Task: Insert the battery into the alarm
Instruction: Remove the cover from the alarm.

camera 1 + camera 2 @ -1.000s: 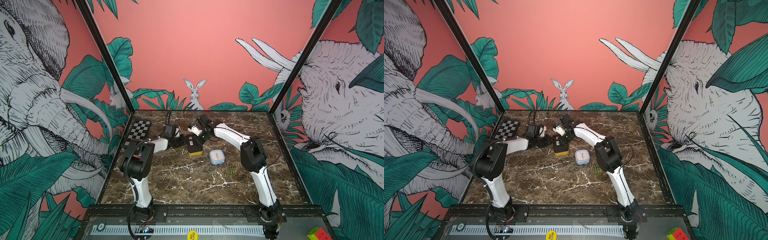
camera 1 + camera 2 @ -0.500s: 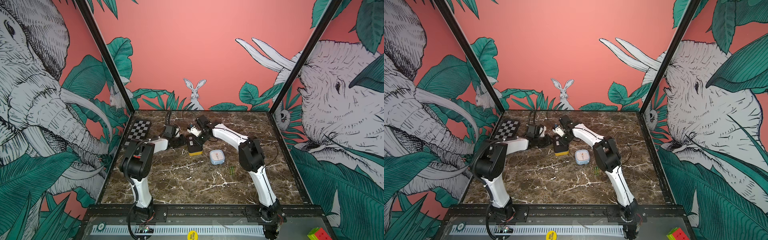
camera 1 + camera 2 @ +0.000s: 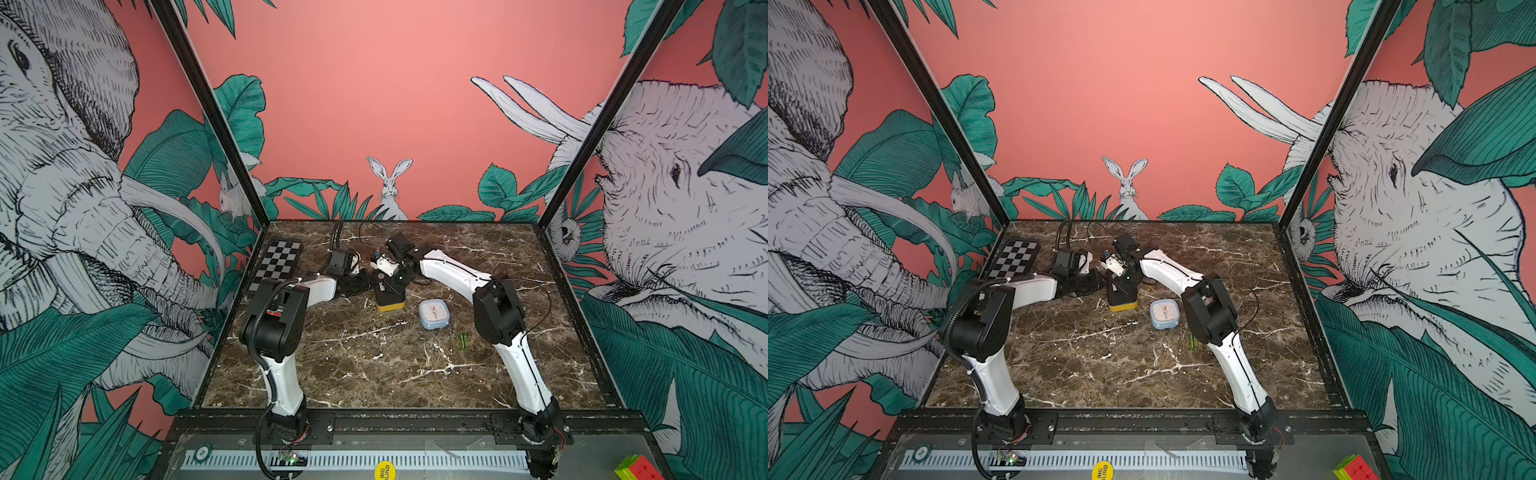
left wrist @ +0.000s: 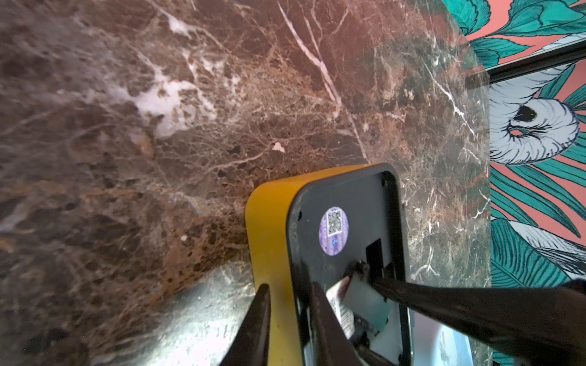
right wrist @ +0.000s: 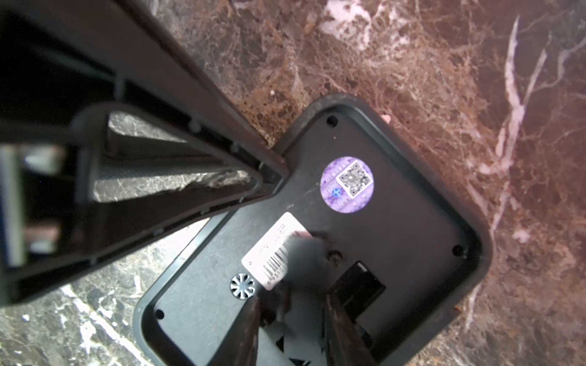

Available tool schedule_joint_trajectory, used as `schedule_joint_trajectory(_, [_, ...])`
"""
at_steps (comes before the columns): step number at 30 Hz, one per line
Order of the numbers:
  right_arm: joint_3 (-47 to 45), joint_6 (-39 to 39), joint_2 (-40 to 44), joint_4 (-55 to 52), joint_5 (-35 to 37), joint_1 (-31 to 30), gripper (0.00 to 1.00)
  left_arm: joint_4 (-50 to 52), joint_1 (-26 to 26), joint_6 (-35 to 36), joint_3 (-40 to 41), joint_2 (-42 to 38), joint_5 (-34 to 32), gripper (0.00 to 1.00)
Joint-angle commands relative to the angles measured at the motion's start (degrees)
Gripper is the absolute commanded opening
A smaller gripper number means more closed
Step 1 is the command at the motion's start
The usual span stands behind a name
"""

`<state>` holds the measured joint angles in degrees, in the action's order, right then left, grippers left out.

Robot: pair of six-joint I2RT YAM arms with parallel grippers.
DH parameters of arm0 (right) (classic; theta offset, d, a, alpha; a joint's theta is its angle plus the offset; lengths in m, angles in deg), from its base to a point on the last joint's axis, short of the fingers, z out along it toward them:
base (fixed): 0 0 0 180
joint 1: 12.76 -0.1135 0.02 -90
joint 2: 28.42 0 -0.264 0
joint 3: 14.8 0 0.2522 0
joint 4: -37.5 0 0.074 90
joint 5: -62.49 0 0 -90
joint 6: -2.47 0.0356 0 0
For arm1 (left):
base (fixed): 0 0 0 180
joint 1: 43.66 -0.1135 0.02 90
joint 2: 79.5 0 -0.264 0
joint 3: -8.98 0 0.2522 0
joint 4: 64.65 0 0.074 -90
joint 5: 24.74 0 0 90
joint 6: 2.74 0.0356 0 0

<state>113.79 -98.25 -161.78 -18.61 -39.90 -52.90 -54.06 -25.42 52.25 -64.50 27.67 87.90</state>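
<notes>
The left claw (image 3: pixel 370 284) is reaching low over the surface (image 3: pixel 374 374) in both top views, meeting the yellow alarm (image 3: pixel 390 300) from the left, while the right claw (image 3: pixel 395 279) is pointing down onto the alarm's black back. The green batteries (image 3: pixel 463 341) are lying well apart from it, near the right arm's elbow, on the robot's side of a blue clock (image 3: pixel 434 314). In the left wrist view, the left claw (image 4: pixel 290 286) is pinching the alarm's yellow side wall, one finger sitting outside it and one on the back. In the right wrist view, the right claw (image 5: pixel 290 298) is standing narrowly parted over the back, beside a dark rectangular recess (image 5: pixel 361 285), with a blurred pale piece (image 5: pixel 301 253) showing between its fingers; whether it is gripping that piece I cannot tell.
</notes>
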Motion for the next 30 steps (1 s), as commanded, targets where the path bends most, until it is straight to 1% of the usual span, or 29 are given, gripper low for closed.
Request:
schedule_joint_trajectory(1, [0.5, -0.6, -1.1, 0.0, 2.2, -0.3, 0.31, 5.6, 0.3, 0.5, 2.2, -0.1, -2.6, 0.24])
schedule_joint_trajectory(6, [0.5, -0.8, -1.0, 0.1, 2.1, -0.5, 0.25, 5.5, 0.3, 0.4, 2.3, 0.0, -2.6, 0.24])
schedule_joint_trajectory(10, [0.5, -1.1, -1.0, -0.1, 2.0, -0.5, 0.24, 5.5, 0.3, 0.4, 2.2, 0.1, -2.5, 0.24])
schedule_joint_trajectory(16, [1.0, -1.3, -1.1, -0.4, 1.4, -0.5, 0.18, 5.4, 0.3, 0.3, 2.2, 0.1, -2.5, 0.24])
schedule_joint_trajectory(30, [1.0, -1.5, -1.0, -0.3, 1.2, -0.4, 0.14, 5.5, 0.3, 0.4, 2.0, 0.2, -2.4, 0.24])
